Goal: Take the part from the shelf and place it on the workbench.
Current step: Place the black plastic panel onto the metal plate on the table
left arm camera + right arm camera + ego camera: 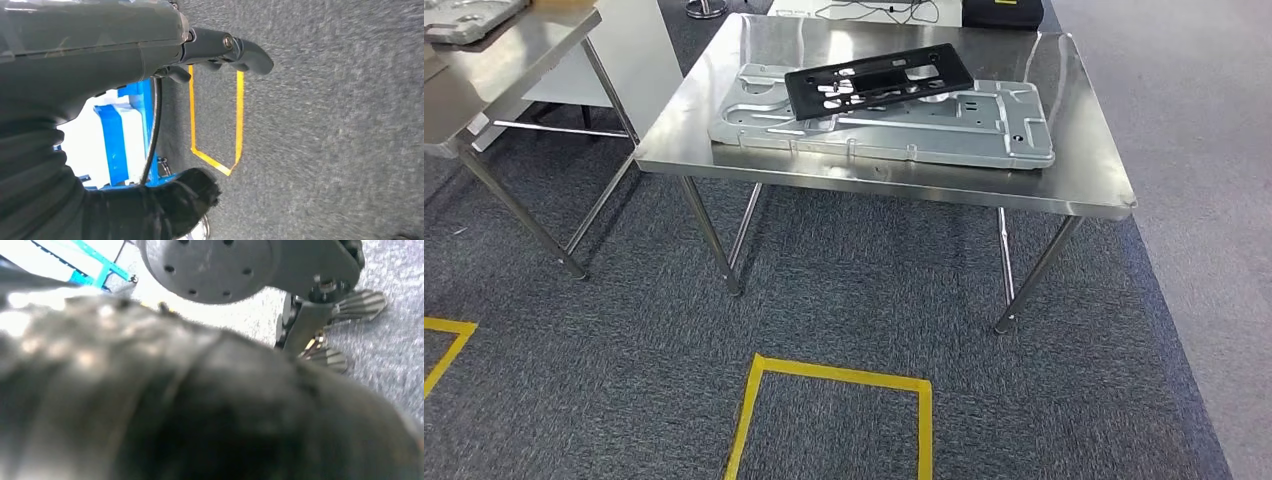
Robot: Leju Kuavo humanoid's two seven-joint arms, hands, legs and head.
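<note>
A black part [879,82] lies tilted on a silver stamped panel [894,125] at the middle of the steel desk [724,140], at twelve o'clock from the robot. Judging by that, placing looks done or a fresh fetch is due from the shelf [484,70] at ten o'clock. The left hand [220,47] hangs over carpet, fingers extended, holding nothing. The right hand [330,315] is blurred, but it is open. Yellow floor tape [834,375] marks open carpet before the desk's near edge.
</note>
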